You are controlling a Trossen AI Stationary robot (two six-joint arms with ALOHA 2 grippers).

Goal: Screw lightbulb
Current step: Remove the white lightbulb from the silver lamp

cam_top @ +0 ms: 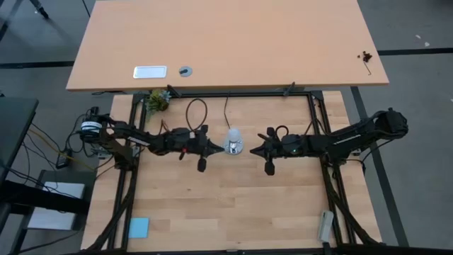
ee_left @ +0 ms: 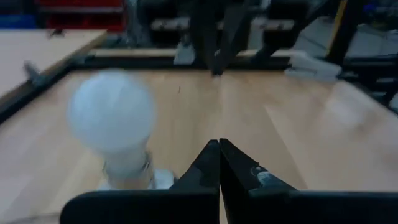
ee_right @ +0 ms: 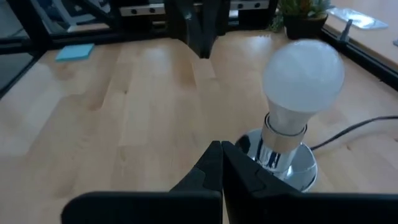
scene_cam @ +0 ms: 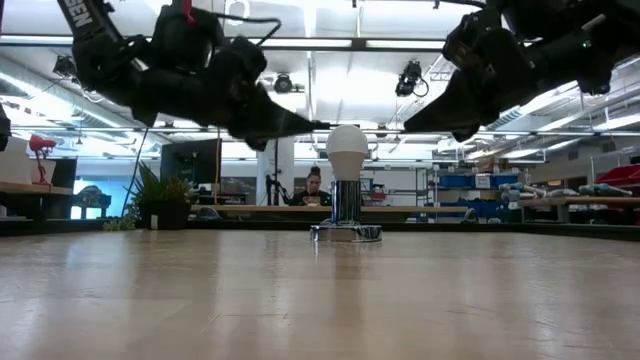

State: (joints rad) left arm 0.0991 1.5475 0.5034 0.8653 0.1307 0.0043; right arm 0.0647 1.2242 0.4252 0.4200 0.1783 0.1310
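The white frosted lightbulb (cam_top: 233,137) stands upright, its screw end down in the round silver socket (scene_cam: 345,232) at the table's middle; it also shows in the left wrist view (ee_left: 112,115) and the right wrist view (ee_right: 303,78). My left gripper (cam_top: 221,149) is shut and hovers just left of the bulb, touching nothing. My right gripper (cam_top: 252,151) is shut and hovers just right of it, also apart. In the low view both hang above the table at bulb height.
The socket's black cord (cam_top: 226,113) runs toward the far edge. A small potted plant (cam_top: 158,100) stands at the far left. A blue sticky pad (cam_top: 139,227) lies near the front left. A second desk (cam_top: 226,42) stands behind.
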